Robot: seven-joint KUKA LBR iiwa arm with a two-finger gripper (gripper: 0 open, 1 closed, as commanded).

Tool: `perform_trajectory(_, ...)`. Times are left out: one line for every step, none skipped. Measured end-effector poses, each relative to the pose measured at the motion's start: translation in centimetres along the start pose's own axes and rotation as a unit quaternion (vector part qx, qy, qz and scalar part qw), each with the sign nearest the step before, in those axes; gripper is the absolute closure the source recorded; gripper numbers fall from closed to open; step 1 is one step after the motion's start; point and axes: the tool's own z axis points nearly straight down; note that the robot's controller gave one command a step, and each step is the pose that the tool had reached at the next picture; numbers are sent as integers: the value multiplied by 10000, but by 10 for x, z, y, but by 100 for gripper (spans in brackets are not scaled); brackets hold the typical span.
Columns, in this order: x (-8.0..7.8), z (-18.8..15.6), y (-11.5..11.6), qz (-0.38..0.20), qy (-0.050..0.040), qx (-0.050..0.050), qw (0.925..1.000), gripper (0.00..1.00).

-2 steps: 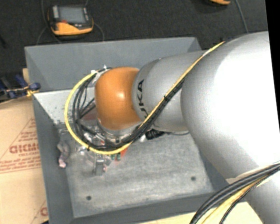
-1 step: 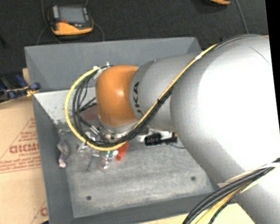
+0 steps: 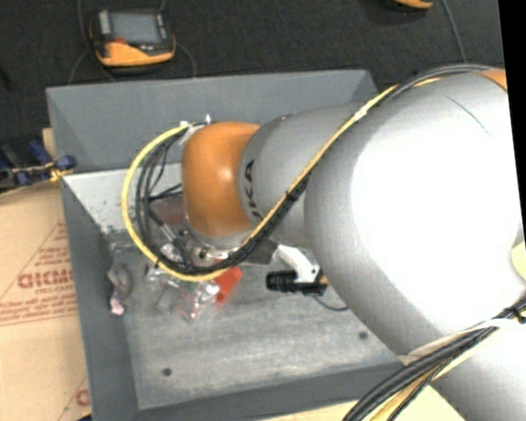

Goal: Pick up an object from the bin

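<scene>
My gripper point(image 3: 185, 254) shows as dark metal parts under the arm's orange cover, low over the left middle of the bin. Right below it lies a clear, crumpled plastic piece point(image 3: 180, 297). A small red-orange thing point(image 3: 227, 283) lies just to the right of that, partly under the arm. A white thing with a black end point(image 3: 294, 272) pokes out from under the arm further right. To the left of the gripper a small grey and pinkish thing point(image 3: 118, 285) lies near the bin's left wall.
The arm with its orange cover and yellow and black cables hides the middle and right of the bin. Bare grey floor stretches along the bin's front.
</scene>
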Motion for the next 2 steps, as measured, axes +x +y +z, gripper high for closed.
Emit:
perform_trajectory(-3, -4, 2, -6, 19, 26, 10000, 0)
perform_trajectory(-3, 2, -3, 1075, 32, 42, 9942, 0)
